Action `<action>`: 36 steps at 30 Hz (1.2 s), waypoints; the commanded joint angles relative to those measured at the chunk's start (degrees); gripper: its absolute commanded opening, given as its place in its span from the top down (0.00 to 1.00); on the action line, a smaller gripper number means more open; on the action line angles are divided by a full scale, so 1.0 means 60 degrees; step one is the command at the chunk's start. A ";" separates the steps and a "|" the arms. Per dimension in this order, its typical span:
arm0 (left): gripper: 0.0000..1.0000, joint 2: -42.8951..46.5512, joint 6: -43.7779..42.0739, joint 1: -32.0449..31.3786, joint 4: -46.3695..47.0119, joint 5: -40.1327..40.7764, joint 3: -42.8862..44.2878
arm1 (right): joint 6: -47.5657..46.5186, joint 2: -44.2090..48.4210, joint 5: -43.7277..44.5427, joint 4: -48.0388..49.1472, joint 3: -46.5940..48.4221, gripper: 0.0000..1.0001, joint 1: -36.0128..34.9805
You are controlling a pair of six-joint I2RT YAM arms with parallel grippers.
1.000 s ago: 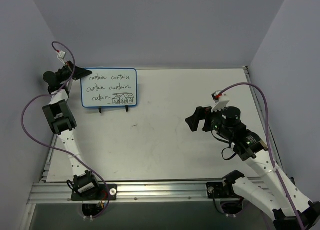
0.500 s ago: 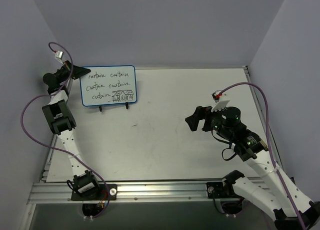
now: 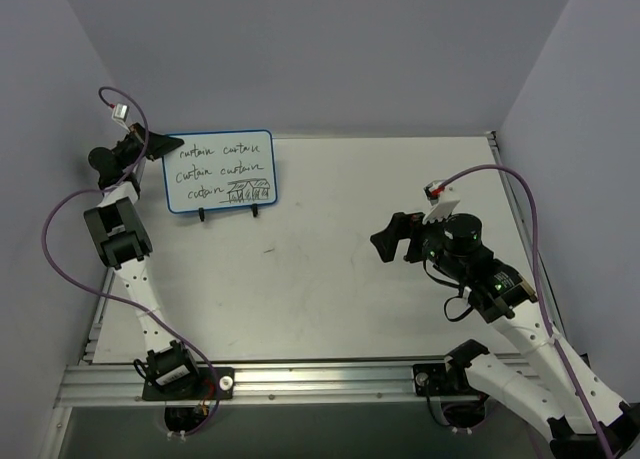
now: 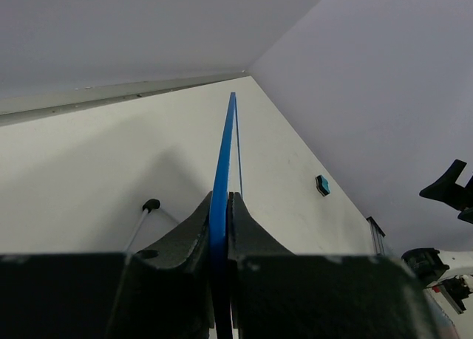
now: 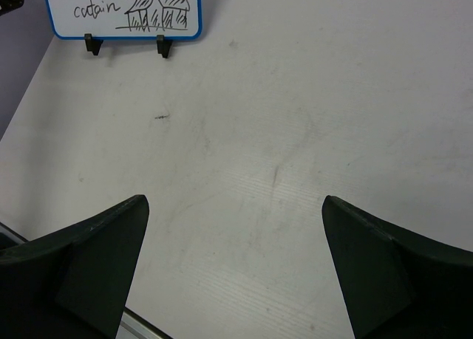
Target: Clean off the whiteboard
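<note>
The whiteboard [image 3: 220, 172] stands upright at the back left on two black clip feet. It has a blue frame, lines of black handwriting and a small sketch. My left gripper [image 3: 150, 144] is shut on its left edge. In the left wrist view the blue frame [image 4: 225, 147] runs edge-on between the closed fingers [image 4: 247, 228]. My right gripper [image 3: 392, 237] is open and empty over the table's right half, far from the board. The right wrist view shows the board's lower part [image 5: 126, 14] at the top left, beyond the spread fingers [image 5: 96, 243].
A small blue eraser block [image 4: 322, 185] lies on the table to the board's right, seen only in the left wrist view. Grey walls enclose the table [image 3: 330, 279] at the back and sides. A metal rail [image 3: 300, 379] runs along the near edge.
The left gripper and the board wobbled slightly left, then back right, and the feet sit a little higher in view. The right arm barely moved.
</note>
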State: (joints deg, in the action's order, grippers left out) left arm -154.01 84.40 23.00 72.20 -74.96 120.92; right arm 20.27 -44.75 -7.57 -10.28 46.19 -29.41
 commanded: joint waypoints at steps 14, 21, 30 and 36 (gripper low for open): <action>0.98 0.2173 -0.2436 0.0033 0.3039 0.0877 -0.0847 | -0.0097 -0.0100 0.0222 0.0220 0.0460 0.00 -0.0211; 0.98 0.2729 -0.2175 0.0004 0.3039 0.1067 -0.0820 | -0.0112 -0.0144 0.0325 0.0220 0.0387 0.00 -0.0240; 0.98 0.3666 -0.1513 -0.0625 0.3054 0.1403 -0.0715 | -0.0097 -0.0115 0.0427 0.0381 0.0138 0.00 -0.0255; 0.98 0.5334 -0.1557 -0.1182 0.3025 0.2441 -0.1882 | 0.0019 -0.0158 0.1450 0.0425 0.0006 0.00 -0.0255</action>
State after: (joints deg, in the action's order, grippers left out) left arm -132.79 73.43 17.56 73.01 -69.25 111.94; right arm 20.10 -45.39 -3.95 -10.00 46.72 -30.48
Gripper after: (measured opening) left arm 0.119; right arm 0.996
